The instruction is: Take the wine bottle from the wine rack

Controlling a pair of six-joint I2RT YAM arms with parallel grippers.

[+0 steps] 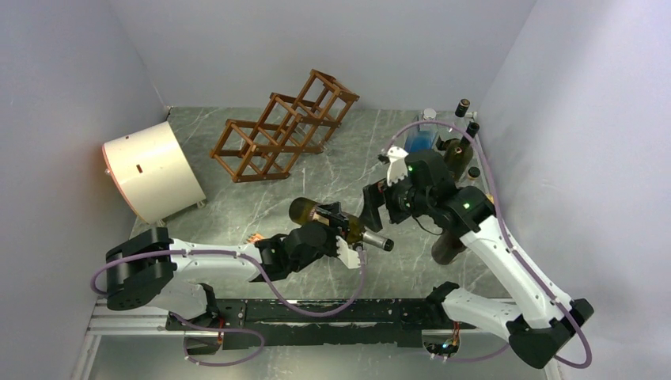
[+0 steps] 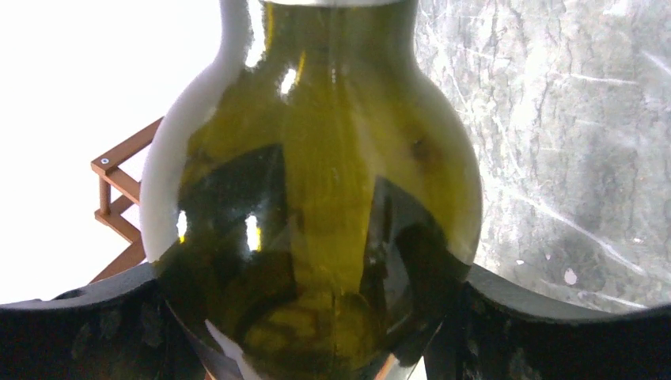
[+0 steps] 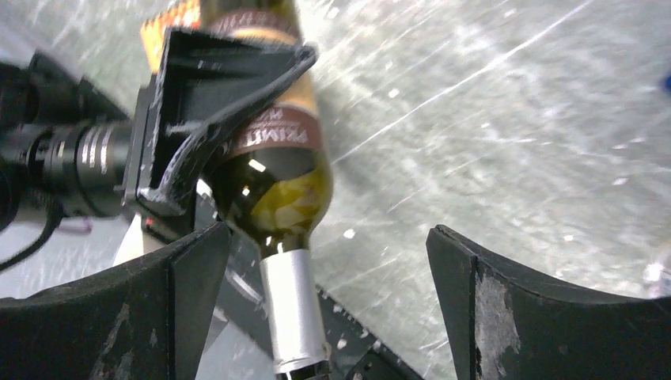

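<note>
The wine bottle (image 1: pixel 315 214) hangs level above the middle of the tabletop (image 1: pixel 237 202), well apart from the wooden rack (image 1: pixel 285 134) at the far side. The left tool (image 1: pixel 342 226) is clamped on its labelled body. The right tool (image 1: pixel 373 207) stands wide apart near the foil neck. The glass is likely heavy, stiff, slippery and breakable, so the thick body seems the safest hold.

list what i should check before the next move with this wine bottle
1. Wine bottle off the wine rack: ok, the rack cells look empty.
2. Left tool clamped on the bottle's body: ok.
3. Right tool open: ok, jaws wide either side of the neck.
4. Neck free of the right fingers: cannot tell, it sits close to one.
5. Room for the right arm to pull back: probably not ok, standing bottles crowd it.
</note>
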